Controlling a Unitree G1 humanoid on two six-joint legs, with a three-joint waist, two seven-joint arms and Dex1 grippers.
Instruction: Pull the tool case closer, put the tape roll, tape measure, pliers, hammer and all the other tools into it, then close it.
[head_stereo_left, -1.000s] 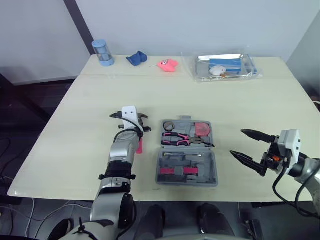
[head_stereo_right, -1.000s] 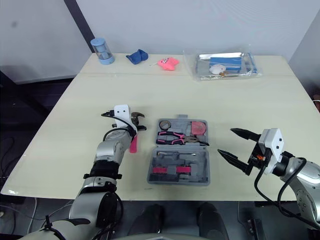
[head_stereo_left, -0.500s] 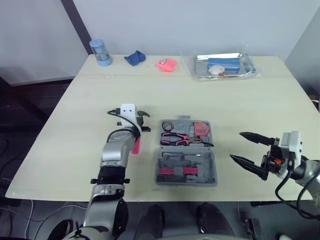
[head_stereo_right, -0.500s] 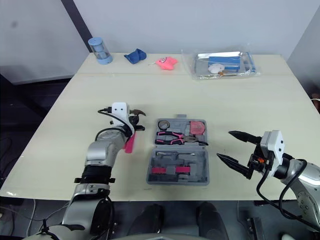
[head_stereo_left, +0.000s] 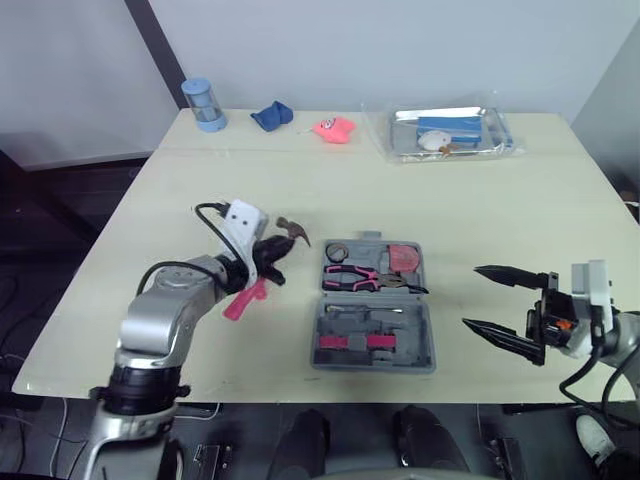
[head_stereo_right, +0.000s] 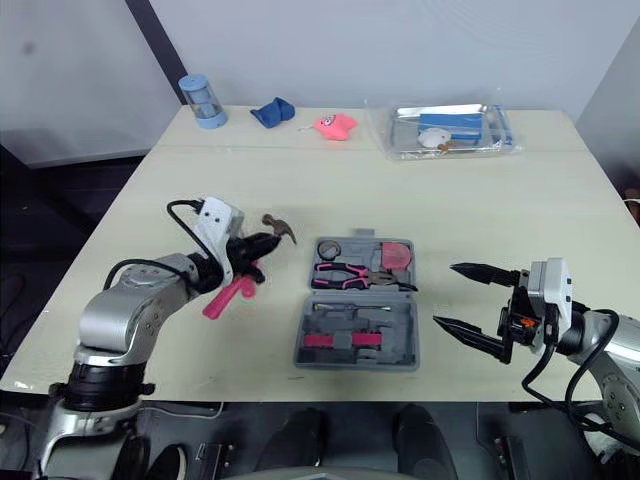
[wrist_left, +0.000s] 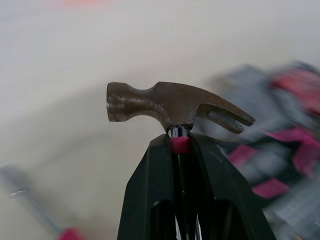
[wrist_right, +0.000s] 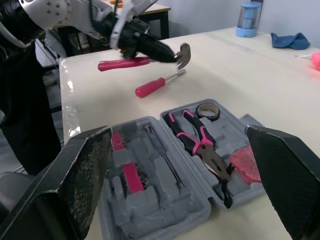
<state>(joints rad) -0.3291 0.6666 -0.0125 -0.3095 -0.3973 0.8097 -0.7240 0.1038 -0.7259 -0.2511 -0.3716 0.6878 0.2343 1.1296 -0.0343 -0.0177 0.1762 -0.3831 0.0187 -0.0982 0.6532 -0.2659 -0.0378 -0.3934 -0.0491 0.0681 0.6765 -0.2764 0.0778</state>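
While our left gripper (head_stereo_left: 273, 251) clamps the hammer (wrist_left: 170, 102) by its neck, the case (head_stereo_left: 372, 366) lies open just beside. Our right gripper (head_stereo_left: 473, 296) gapes, empty.

Open grey tool case (head_stereo_left: 420, 345) holds pliers (head_stereo_left: 362, 277); pink-handled hammer (head_stereo_left: 242, 299) aloft beside it.

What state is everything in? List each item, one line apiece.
tool case: open, lying flat on the table.
hammer: held above the table, gripped just below its head.
left gripper: jaws shut on the hammer.
right gripper: jaws open, empty.
pliers: lying in the tool case.
tape roll: lying in the tool case.
screwdriver: on the table, outside the tool case.
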